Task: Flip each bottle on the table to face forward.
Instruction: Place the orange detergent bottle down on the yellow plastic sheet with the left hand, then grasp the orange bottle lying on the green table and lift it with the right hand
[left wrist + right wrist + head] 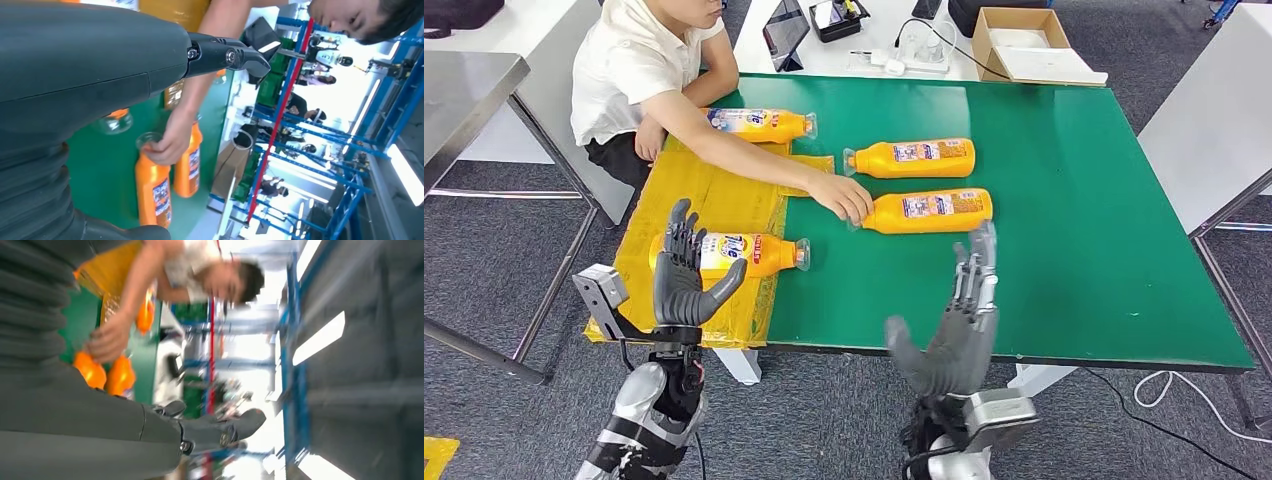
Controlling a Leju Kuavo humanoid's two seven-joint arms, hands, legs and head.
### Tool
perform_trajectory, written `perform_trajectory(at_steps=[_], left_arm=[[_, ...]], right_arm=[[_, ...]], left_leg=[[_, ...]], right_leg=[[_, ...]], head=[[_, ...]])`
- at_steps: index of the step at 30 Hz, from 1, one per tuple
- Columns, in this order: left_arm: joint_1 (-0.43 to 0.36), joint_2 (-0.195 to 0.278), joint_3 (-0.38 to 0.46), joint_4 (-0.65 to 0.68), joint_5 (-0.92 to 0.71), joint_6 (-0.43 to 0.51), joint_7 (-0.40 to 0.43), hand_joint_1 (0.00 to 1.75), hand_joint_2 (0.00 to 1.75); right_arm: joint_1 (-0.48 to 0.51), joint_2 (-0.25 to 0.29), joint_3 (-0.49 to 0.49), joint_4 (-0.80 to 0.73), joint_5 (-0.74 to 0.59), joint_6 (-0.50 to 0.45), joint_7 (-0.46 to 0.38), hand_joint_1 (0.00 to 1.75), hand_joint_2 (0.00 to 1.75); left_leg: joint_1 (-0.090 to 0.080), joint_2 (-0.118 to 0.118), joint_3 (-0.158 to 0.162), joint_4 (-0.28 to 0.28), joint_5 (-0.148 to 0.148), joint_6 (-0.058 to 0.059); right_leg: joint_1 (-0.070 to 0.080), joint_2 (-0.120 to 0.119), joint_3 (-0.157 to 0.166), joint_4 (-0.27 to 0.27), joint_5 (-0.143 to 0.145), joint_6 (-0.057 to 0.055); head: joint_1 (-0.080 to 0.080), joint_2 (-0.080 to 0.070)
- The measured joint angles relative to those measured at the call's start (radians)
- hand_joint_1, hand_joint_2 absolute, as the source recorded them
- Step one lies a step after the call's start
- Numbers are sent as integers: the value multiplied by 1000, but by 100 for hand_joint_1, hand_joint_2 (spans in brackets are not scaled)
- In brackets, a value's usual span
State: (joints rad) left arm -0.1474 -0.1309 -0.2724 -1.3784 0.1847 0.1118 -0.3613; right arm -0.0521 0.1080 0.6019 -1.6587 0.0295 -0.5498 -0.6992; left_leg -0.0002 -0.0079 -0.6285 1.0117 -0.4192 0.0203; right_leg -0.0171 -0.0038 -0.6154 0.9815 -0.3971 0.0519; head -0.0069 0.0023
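Several orange bottles lie on their sides on the green table. The nearest bottle lies on yellow sheeting, partly behind my left hand, which is raised with fingers spread and holds nothing. Two bottles lie mid-table: one whose cap end a person's hand touches, and another behind it. A fourth bottle lies near the person. My right hand is lifted over the table's front edge, fingers straight and apart, empty. The left wrist view shows the person's hand on a bottle.
A seated person leans in from the back left, arm stretched across the yellow sheeting. A cardboard box, a tablet and cables sit on the white table behind. A metal table stands at the left.
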Motion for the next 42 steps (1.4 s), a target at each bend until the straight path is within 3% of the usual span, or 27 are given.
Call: perform_trajectory(at_steps=[3, 7, 12, 16, 19, 22, 26, 30, 37, 42], left_arm=[[23, 2, -22, -18, -22, 43, 9, 0, 175], [54, 0, -42, -21, -34, 53, 4, 0, 175], [82, -4, -60, -22, -48, 54, -2, 0, 175], [85, -5, -62, -21, -60, 61, -3, 0, 175], [84, -5, -63, -17, -111, 94, -14, 0, 175], [83, -4, -62, -12, -122, 92, -24, 0, 175], [83, -3, -62, -11, -111, 57, -21, 0, 175], [75, -3, -63, -11, -107, 33, -10, 0, 175], [59, -3, -67, -5, -93, 8, 5, 0, 175], [56, -3, -68, 3, -93, -10, 10, 0, 175]], right_arm=[[33, 57, -121, -7, -46, 14, 0, 0, 0], [37, 135, -258, 71, 11, -96, 20, 0, 0], [18, 202, -386, 172, 48, -112, 15, 0, 0], [14, 225, -434, 202, 104, -112, 9, 0, 175], [-4, 225, -468, 220, 274, -112, 37, 0, 175], [-43, 193, -477, 275, 511, -113, 137, 0, 175], [-129, 137, -506, 417, 868, -113, 271, 0, 175], [-208, 106, -566, 564, 1129, -114, 314, 0, 175], [-250, 85, -607, 660, 1346, -115, 408, 0, 175], [-273, 72, -597, 713, 1371, -115, 475, 0, 175]], left_leg=[[0, 0, 0, 0, 0, 0], [0, 2, 1, 0, 0, 0], [0, 1, 1, 0, 0, 0], [0, 1, 1, 0, 0, 0], [0, 2, 1, 0, 0, 0], [0, 2, 1, 0, 0, 0], [0, 1, 1, 0, 1, 1], [0, 1, 1, 0, 1, 1], [0, 2, 1, 0, 1, 1], [0, 1, 1, 0, 1, 1]], right_leg=[[0, 0, 0, 0, 0, 0], [0, 0, 0, 0, 0, 0], [0, 0, 1, 0, 0, 0], [0, 0, 0, 0, 0, 0], [0, 0, 0, 0, 0, 0], [0, 0, 1, 0, 0, 0], [0, 0, 1, 0, 1, 0], [0, 0, 1, 0, 1, 0], [0, 0, 1, 0, 1, 0], [0, 0, 1, 0, 0, 0]], head=[[0, 0], [0, 0], [0, 0], [0, 0], [0, 0], [0, 0], [0, 0], [0, 0], [0, 0], [0, 0]])
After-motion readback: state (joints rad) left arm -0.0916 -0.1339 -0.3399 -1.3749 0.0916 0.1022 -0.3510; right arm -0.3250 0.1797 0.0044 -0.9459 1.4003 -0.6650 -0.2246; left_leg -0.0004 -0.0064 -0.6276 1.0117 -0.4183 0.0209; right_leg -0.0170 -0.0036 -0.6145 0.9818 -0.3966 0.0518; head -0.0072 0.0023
